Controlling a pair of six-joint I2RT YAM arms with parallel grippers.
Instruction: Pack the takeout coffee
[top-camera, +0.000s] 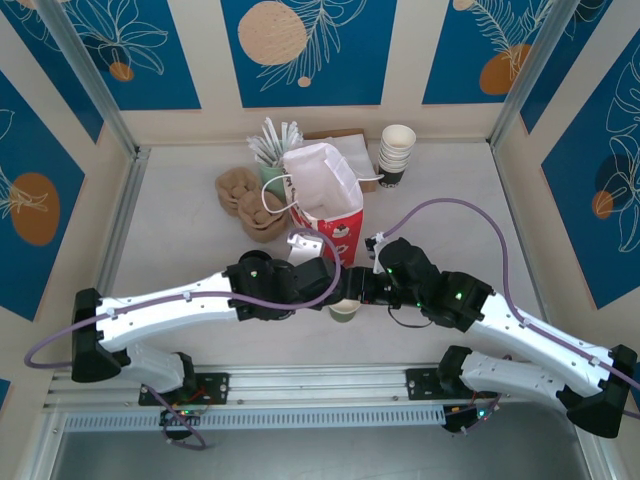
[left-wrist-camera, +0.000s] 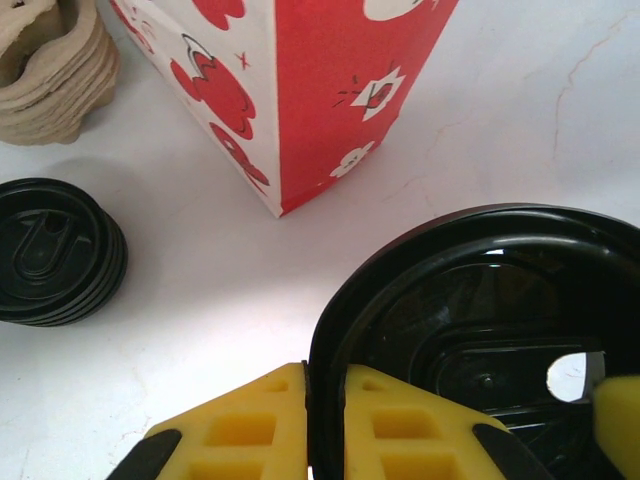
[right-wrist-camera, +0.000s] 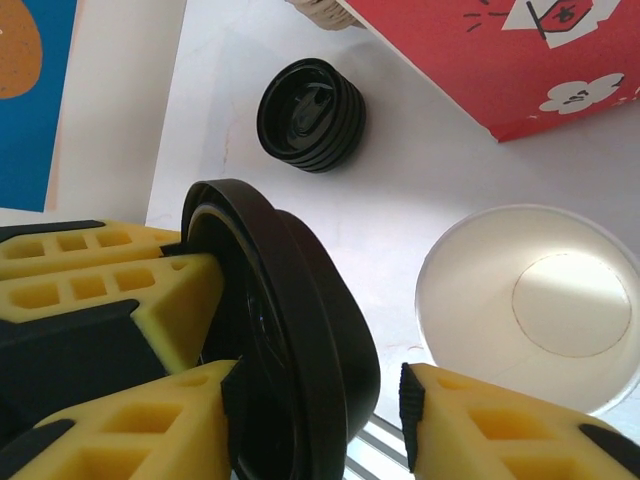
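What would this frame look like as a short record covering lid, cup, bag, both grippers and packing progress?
lid: off the cup, held on edge by its rim
left gripper: shut on lid
right gripper: open, one finger on each side of the lid
cup: upright, lidless, looks empty
bag: red and white, standing open beyond the cup
spare lids: low stack near the bag
packing: not done, cup outside the bag

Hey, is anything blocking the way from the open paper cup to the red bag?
Nothing on the table: bare surface lies between the cup and the bag. Close by the cup, the left gripper and right gripper meet at the black lid.
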